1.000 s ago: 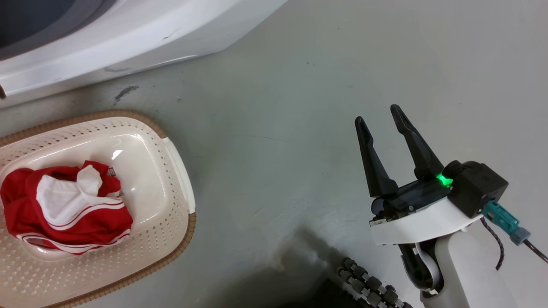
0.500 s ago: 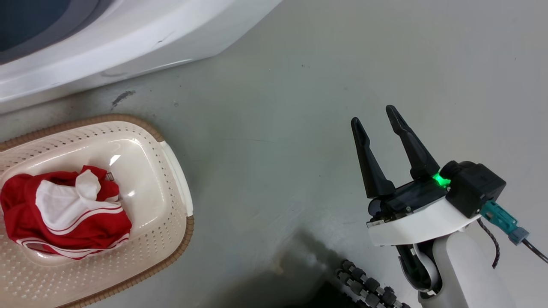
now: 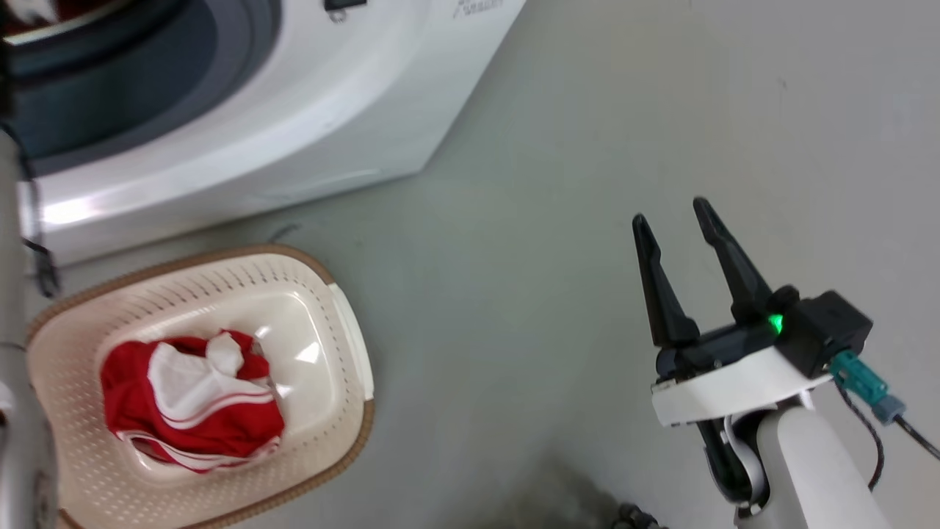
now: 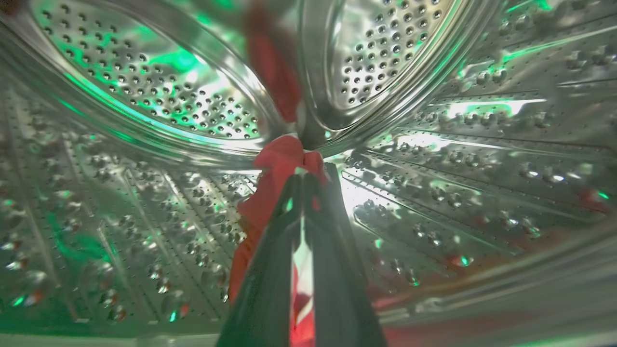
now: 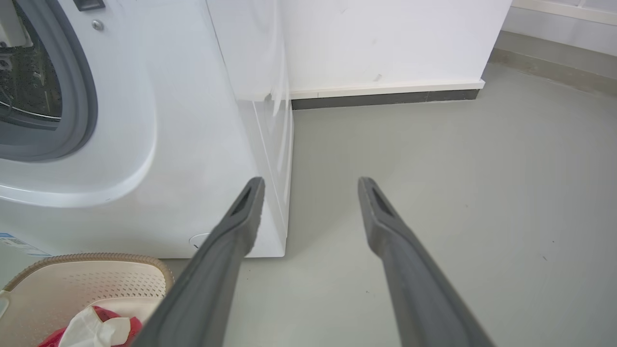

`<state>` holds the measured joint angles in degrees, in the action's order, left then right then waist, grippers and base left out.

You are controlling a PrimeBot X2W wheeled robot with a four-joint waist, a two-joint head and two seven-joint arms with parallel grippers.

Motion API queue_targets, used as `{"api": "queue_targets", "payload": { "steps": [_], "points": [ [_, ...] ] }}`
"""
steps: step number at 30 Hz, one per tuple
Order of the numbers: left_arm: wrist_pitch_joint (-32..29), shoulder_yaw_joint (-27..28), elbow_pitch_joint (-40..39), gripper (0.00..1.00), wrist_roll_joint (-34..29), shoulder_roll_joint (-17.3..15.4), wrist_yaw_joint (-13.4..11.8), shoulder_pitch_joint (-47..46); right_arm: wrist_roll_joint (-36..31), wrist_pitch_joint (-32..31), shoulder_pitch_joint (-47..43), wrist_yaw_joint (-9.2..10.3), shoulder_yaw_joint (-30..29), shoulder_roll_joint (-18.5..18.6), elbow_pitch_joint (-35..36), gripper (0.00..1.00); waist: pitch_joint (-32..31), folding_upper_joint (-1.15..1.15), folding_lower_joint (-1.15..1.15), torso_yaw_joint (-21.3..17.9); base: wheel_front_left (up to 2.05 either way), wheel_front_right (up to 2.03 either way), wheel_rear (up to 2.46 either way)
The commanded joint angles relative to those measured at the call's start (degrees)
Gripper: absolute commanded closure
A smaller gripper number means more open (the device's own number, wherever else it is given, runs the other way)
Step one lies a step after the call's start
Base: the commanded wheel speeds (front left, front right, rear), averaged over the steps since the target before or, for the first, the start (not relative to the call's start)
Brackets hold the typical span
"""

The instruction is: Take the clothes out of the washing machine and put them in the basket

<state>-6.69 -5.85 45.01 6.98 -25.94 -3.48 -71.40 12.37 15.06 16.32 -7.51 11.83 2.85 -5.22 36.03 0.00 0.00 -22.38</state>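
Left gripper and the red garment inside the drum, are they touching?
Touching: the left wrist view shows the left gripper pinching the red garment.

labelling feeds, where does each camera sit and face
Head view: on the head, facing down at washing machine, basket and striped garment; right claw open, lower right.
Left wrist view: on that wrist, facing into the steel drum; left claw shut on red garment.
Right wrist view: on that wrist, facing the washing machine and floor; own fingers spread.
Head and right wrist views share the basket.
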Motion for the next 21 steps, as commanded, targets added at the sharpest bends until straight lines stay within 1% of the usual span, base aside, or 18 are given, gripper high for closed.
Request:
{"api": "queue_targets", "payload": {
  "steps": [1,3,4,7,11,13,17,21],
  "points": [
    [3.68,-0.42,1.44,1.0,0.85,1.25,0.79,3.53,-0.95,0.15,-1.9,0.04,-0.54,0.06,-1.03,0.0,-7.17,0.0,0.0,3.15,0.0,0.0,0.0],
    [6.94,-0.38,2.51,1.0,1.36,2.08,1.06,5.9,-1.86,0.12,-2.98,0.04,-1.1,0.07,-1.7,0.0,-10.19,0.0,0.0,3.93,0.0,0.0,0.0],
    [6.94,-0.38,2.51,1.0,1.36,2.08,1.06,5.9,-1.86,0.12,-2.98,0.04,-1.1,0.07,-1.7,0.0,-10.19,0.0,0.0,3.93,0.0,0.0,0.0],
    [11.19,0.03,4.49,1.0,2.96,3.94,1.53,10.53,-2.88,-0.4,-5.04,0.04,-2.09,0.07,-2.56,0.0,-14.95,0.0,0.0,5.09,0.0,0.0,0.0],
    [15.48,1.03,5.04,1.0,5.33,6.37,1.75,16.07,-3.73,-1.97,-7.71,0.04,-3.59,0.07,-2.21,0.0,-20.0,0.0,0.0,6.54,0.0,0.0,0.0],
    [17.13,1.38,4.55,1.0,6.24,7.5,1.76,19.02,-4.28,-2.66,-9.02,0.04,-4.26,0.07,-1.73,0.0,-22.1,0.0,0.0,7.25,0.0,0.0,0.0],
    [19.24,2.13,2.18,1.0,8.36,9.21,2.58,24.23,-4.91,-4.18,-11.27,0.04,-5.23,0.06,-0.49,0.0,-25.54,0.0,0.0,8.74,0.0,0.0,0.0],
    [20.32,2.45,-2.04,1.0,9.52,9.99,3.42,29.17,-5.31,-5.47,-13.39,0.04,-5.77,0.06,0.75,0.0,-28.52,0.0,0.0,10.38,0.0,0.0,0.0]
  ]
}}
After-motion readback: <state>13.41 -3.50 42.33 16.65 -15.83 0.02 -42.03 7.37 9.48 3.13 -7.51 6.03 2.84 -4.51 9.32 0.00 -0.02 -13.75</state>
